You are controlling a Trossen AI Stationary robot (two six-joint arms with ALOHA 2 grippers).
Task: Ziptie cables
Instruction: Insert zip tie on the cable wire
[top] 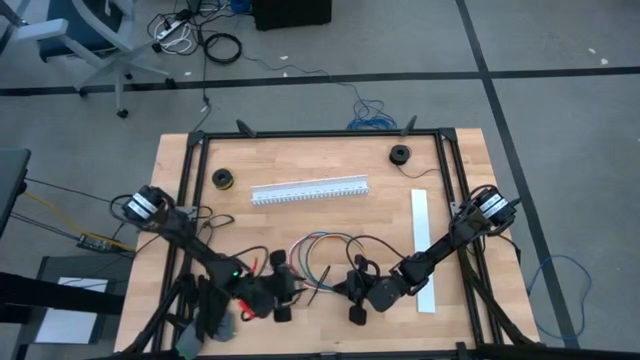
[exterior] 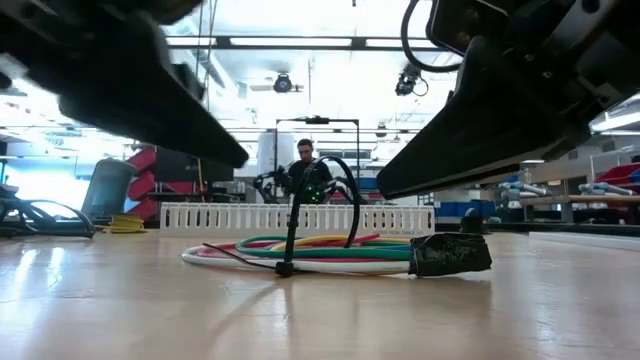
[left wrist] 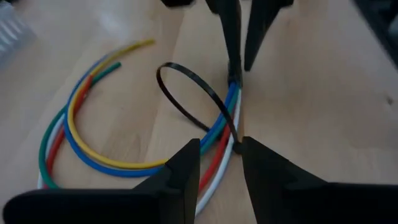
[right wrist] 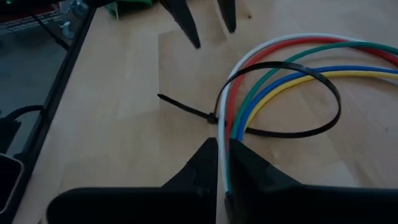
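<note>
Dark tapered fingers (right wrist: 222, 163) | glossy bundled cables (right wrist: 261, 81) | black looped ziptie (right wrist: 292, 127)

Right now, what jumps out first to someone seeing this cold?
The bright cables, red, green, blue, yellow and white, curve across the near middle of the table with a black zip tie looped loosely around them, not cinched. The right gripper is shut above the bundle, and the left gripper faces it from the other side with fingers part open above the wires.
</note>
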